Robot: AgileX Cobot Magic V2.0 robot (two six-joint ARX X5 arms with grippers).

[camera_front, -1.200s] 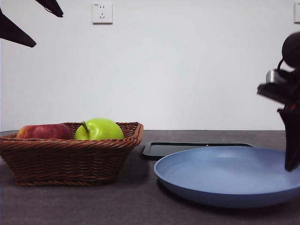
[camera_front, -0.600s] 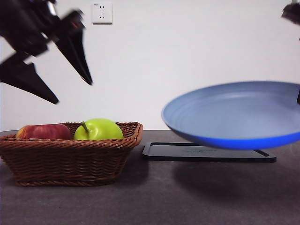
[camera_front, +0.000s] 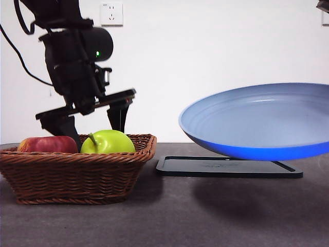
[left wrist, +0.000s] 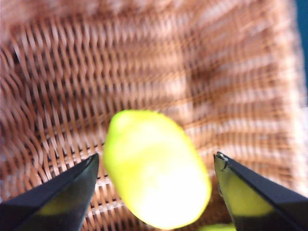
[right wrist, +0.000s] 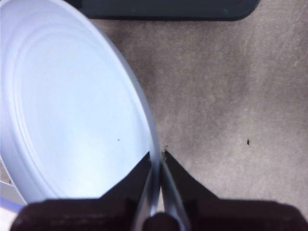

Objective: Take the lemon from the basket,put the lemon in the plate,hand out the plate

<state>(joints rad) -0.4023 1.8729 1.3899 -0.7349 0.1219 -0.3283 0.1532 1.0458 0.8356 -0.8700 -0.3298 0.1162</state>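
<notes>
The bright yellow lemon (left wrist: 156, 168) lies on the floor of the brown wicker basket (left wrist: 202, 77). It is hidden behind the basket wall (camera_front: 77, 175) in the front view. My left gripper (left wrist: 155, 166) is open and reaches down into the basket, one jaw on each side of the lemon, not touching it; it shows in the front view (camera_front: 92, 116) too. My right gripper (right wrist: 158, 159) is shut on the rim of the light blue plate (right wrist: 72, 106). It holds the plate (camera_front: 262, 123) tilted in the air above the table at the right.
A yellow-green apple (camera_front: 108, 141) and a red apple (camera_front: 47, 144) sit in the basket. A flat black tray (camera_front: 226, 167) lies on the grey table (camera_front: 164, 216) under the lifted plate. A white wall with a socket stands behind.
My right gripper lifted the plate off the table and holds it up. My left arm came down from the top left corner into the basket, around the lemon.
</notes>
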